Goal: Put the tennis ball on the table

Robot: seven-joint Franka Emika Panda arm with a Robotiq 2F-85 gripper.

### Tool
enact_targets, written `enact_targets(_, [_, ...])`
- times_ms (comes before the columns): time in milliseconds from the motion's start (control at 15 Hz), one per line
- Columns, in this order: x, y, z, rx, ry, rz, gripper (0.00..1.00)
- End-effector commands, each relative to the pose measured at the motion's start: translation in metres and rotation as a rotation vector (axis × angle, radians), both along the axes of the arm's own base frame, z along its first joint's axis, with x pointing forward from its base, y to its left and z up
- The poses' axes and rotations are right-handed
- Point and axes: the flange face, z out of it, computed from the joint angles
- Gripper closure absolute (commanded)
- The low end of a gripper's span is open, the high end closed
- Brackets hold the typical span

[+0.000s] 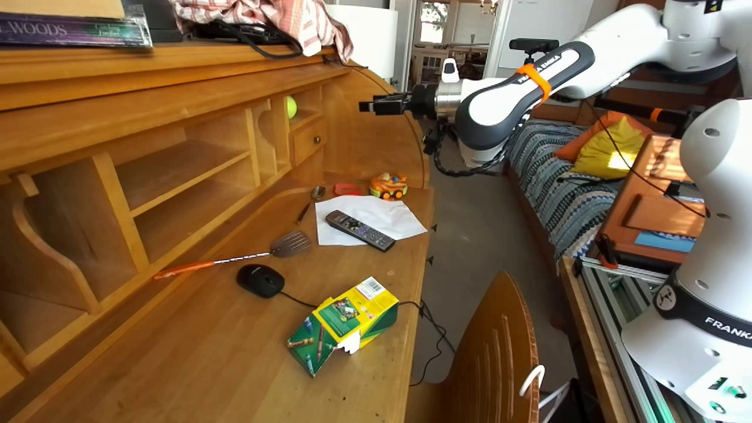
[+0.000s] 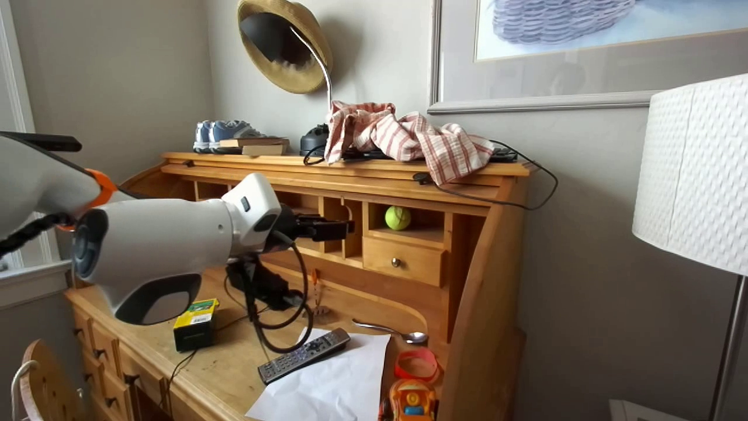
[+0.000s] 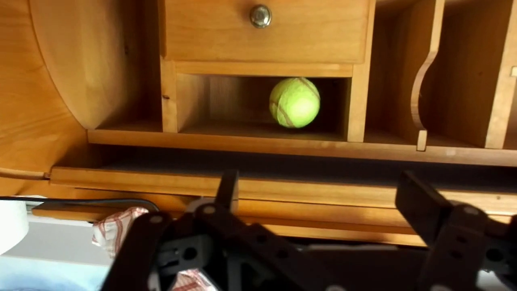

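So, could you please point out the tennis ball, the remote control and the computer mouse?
Tennis ball (image 3: pixel 295 102), in the wrist view: middle of its visible side.
Remote control (image 1: pixel 359 230), in an exterior view: its buttoned face.
Computer mouse (image 1: pixel 260 280), in an exterior view: its black top.

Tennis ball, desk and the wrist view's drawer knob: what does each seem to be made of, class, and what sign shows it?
Tennis ball: probably felt, matt, with curved seam lines; its core is hidden.
Desk: wood, grain showing, a soft sheen suggesting varnish.
Drawer knob: likely polished metal, silvery with bright highlights; coated plastic remains possible.
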Motion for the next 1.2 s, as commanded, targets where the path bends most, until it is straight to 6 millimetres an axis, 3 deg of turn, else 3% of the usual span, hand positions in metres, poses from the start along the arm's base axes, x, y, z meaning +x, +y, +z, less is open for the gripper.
enact_targets(0, [0.034,-0.014,-0.015,0.020,-0.097,-0.012,0.00])
enact_targets(333, [0.073,-0.018,-0.032,0.019,-0.085,-0.015,0.00])
enact_targets(400, [0.058,-0.016,-0.021,0.019,-0.089,-0.013,0.00])
enact_targets(600, [0.069,-0.013,-0.028,0.020,-0.087,-0.011,0.00])
enact_targets(867, [0.059,0.017,-0.019,-0.023,-0.214,0.082,0.00])
enact_targets(1133, [0.062,0.029,-0.030,-0.042,-0.253,0.051,0.00])
